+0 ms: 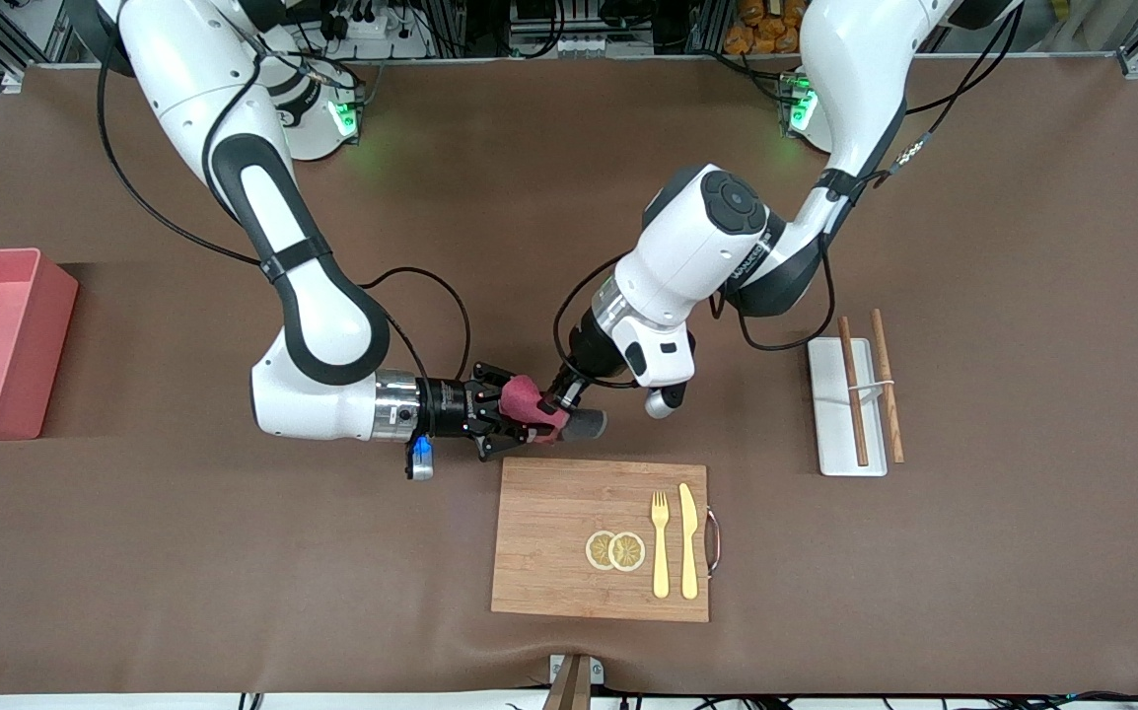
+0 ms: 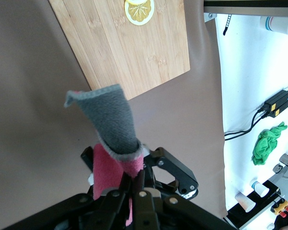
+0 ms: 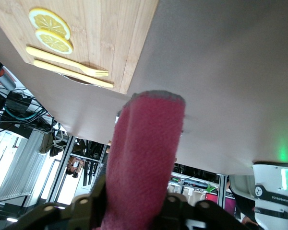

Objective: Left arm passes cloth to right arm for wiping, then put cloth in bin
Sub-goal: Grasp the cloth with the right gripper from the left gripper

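Brown matting is covering the table (image 1: pixel 1023 197), with both arms meeting above it near the middle. Small crimson-pink cloth with dark grey underside (image 1: pixel 528 402): hanging in mid-air over the mat just above the far edge of the bamboo cutting board (image 1: pixel 569 572), gripped from one end with the other gripper closing on it, which suggests the handover is under way. Left arm's slim black gripper (image 1: pixel 561 398): coming down from the all-white wrist, its fingers pinching the cloth's grey end, apparently holding until the other grip is secure. Right arm's black gripper (image 1: pixel 520 412), on the silver wrist cuff: lying level, reaching sideways, jaws closing on the pink end. Open pink plastic bin (image 1: pixel 46 325): standing at the right arm's end of the table, well apart, waiting as final drop. On the board: two lemon slices (image 1: pixel 614 550), yellow fork (image 1: pixel 660 542), yellow knife (image 1: pixel 688 540). White narrow tray (image 1: pixel 830 434) carrying wooden chopsticks (image 1: pixel 853 394), toward the left arm's end.
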